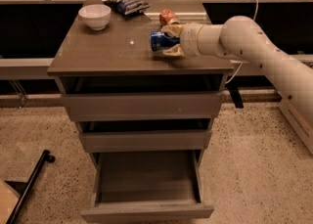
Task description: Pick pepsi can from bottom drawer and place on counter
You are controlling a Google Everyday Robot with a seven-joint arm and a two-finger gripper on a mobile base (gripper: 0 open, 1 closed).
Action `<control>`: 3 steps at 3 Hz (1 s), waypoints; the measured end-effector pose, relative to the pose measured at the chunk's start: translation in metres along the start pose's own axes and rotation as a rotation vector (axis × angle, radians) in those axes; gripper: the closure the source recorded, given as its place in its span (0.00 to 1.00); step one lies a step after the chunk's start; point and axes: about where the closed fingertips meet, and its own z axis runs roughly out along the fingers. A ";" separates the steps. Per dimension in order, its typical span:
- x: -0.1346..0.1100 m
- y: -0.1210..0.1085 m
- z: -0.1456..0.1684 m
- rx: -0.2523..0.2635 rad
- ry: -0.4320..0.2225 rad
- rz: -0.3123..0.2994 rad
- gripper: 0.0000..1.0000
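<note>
Jaws at the end of the white robot arm [254, 47] are closed on the small blue metal pepsi can [159, 41] and hold it from its right side, with the can turned sideways. The can is over the right part of the glossy grey-brown worktop [107, 52]; whether it touches the surface cannot be told. Just behind it lies an orange-red can [167, 16]. A white round bowl [95, 15] and a dark crumpled snack bag [126, 5] are at the back left. The deep grey-brown bottom drawer [146, 213] is pulled out.

Thick cream-white tubular arm [254, 47], small dark screw dots, ribbed collar, tan-fingered claw [165, 41] over the counter [107, 47].
</note>
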 end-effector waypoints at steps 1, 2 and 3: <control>0.025 -0.022 0.010 0.006 0.031 -0.024 0.73; 0.035 -0.034 0.014 0.001 0.038 -0.032 0.50; 0.033 -0.033 0.016 0.002 0.035 -0.032 0.26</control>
